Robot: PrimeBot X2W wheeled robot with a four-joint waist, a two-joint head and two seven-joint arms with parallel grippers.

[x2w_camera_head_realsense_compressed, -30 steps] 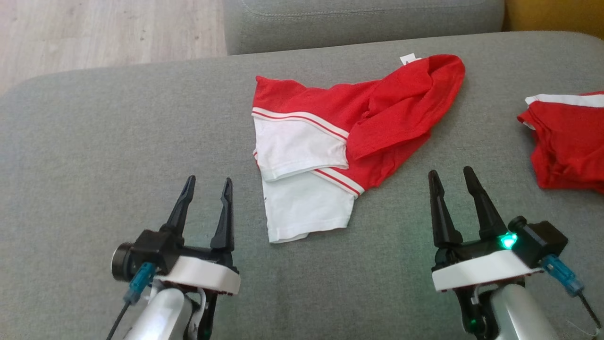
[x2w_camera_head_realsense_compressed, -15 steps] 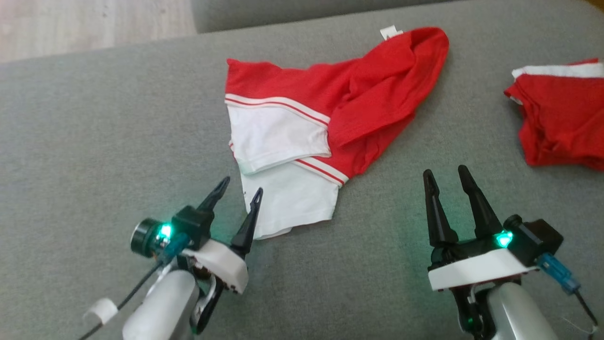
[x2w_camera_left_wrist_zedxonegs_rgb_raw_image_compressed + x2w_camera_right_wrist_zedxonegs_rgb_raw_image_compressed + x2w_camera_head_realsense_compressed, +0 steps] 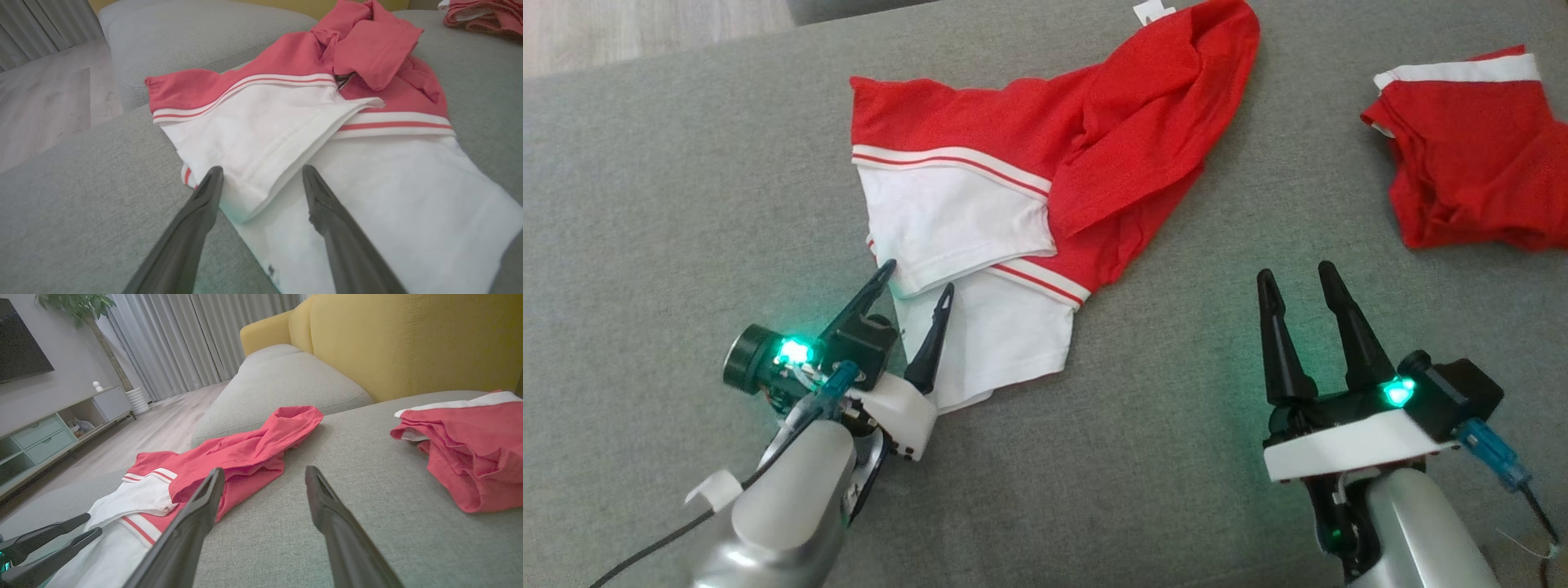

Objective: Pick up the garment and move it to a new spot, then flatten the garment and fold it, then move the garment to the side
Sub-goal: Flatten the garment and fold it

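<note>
Head view: another red shirt [image 3: 1462,147] lies well right of garment [image 3: 1029,188].

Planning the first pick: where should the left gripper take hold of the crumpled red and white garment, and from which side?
I'd grip the folded-over white corner of the red and white garment, on the robot's left. Its doubled hem stands slightly proud of the grey cushion, giving an edge to pinch. Come in low from the left; the open left gripper straddles that corner.

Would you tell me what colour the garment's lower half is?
The garment is white there; left wrist view shows it best.
</note>
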